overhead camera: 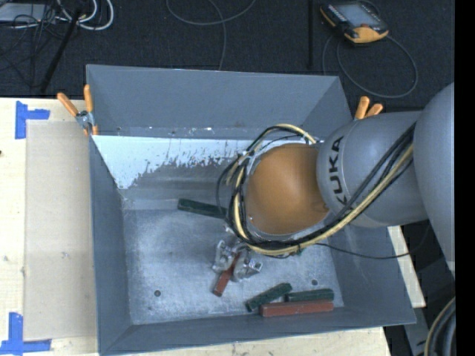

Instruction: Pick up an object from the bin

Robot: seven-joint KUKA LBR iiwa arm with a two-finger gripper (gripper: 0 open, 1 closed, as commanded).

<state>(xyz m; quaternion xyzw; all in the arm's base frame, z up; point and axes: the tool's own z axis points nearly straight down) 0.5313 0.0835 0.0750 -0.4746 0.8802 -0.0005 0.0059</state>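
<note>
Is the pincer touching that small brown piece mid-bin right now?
Touching. The camera view shows the brown piece with its upper end caught inside the pincer, metal on both sides and no gap visible.

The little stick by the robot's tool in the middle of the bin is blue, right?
Not quite. The stick is reddish brown, not blue. The rest is right: the camera view shows it by the tool in the middle of the bin.

The orange cover (286,188) hides part of the bin (163,258) from you. The dark green stick (197,208) has one end lost behind the cables (236,191).
</note>
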